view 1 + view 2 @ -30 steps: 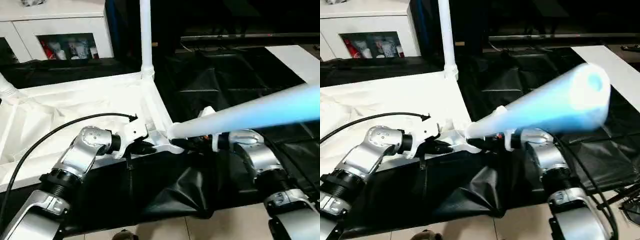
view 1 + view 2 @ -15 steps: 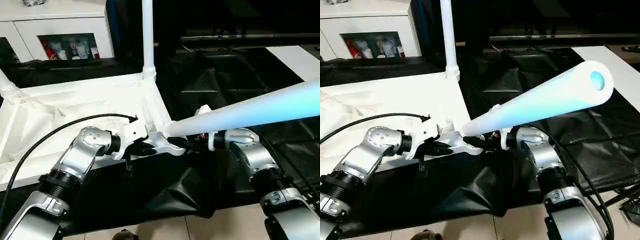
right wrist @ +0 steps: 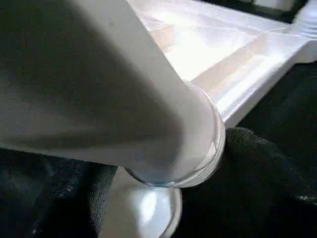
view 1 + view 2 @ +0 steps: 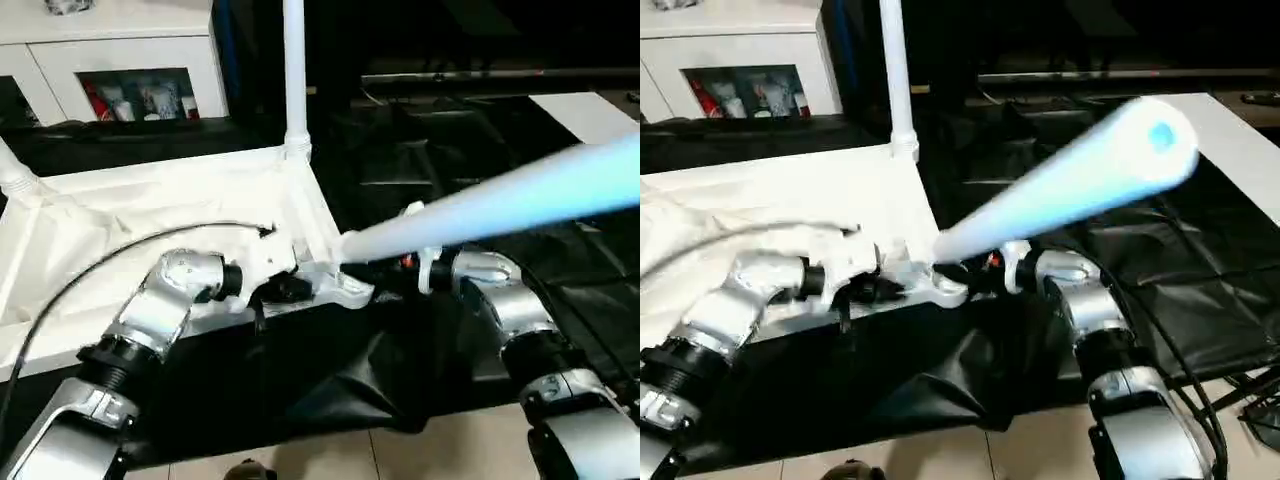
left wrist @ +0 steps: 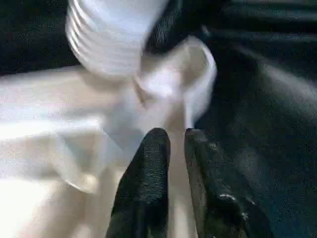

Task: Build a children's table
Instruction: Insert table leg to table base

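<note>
The white tabletop [image 4: 120, 215] lies upside down on the black-draped work table. One leg [image 4: 293, 70] stands upright in its far right corner socket, and another leg [image 4: 12, 175] sits at the far left corner. My left gripper [image 4: 285, 290] is letting go of the tabletop's rim beside the near right corner socket [image 5: 195, 74]. My right gripper [image 4: 395, 268] is shut on a third leg [image 4: 500, 205], which slants up to the right. That leg's ribbed narrow end [image 5: 106, 44] hovers just over the socket, tilted, not seated.
The black cloth [image 4: 450, 150] hangs in folds over the table's front edge below the corner. A white cabinet [image 4: 120, 60] stands at the back left and a white board [image 4: 590, 115] at the back right. A black cable [image 4: 90, 275] loops over my left forearm.
The held leg's free end has swung up and to the left, so the leg stands steeper; its narrow end stays by the corner socket. My left gripper has begun to let go of the rim.
</note>
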